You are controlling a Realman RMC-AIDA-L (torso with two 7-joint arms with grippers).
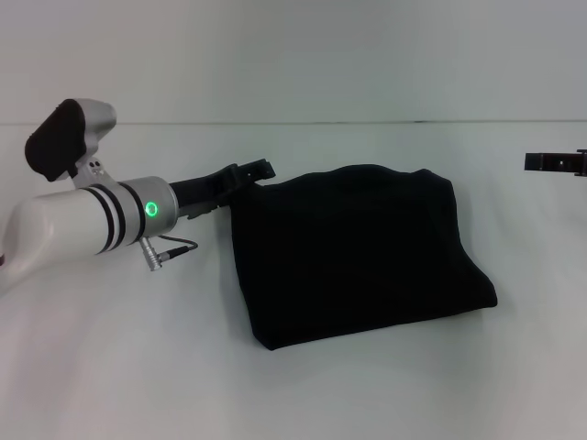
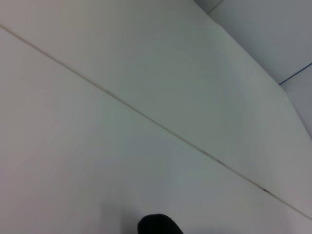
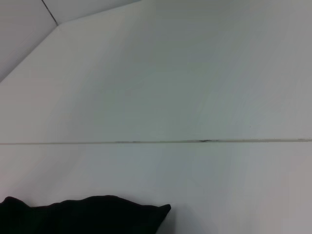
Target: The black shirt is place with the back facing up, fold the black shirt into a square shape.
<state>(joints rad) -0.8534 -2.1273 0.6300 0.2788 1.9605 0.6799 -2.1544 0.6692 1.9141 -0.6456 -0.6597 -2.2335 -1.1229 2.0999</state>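
The black shirt (image 1: pixel 358 252) lies folded into a rough square on the white table (image 1: pixel 293 394), its edges slightly uneven. My left gripper (image 1: pixel 249 173) reaches in from the left and sits at the shirt's far left corner, right at the fabric's edge. Whether it touches the cloth is unclear. My right gripper (image 1: pixel 555 162) hovers at the far right of the head view, well clear of the shirt. In the right wrist view a strip of the black shirt (image 3: pixel 83 215) shows. The left wrist view shows only a small dark shape (image 2: pixel 157 224) that I cannot identify.
A thin seam runs across the white table top behind the shirt. My left arm's white forearm (image 1: pixel 73 229) with its green light stretches across the table's left side.
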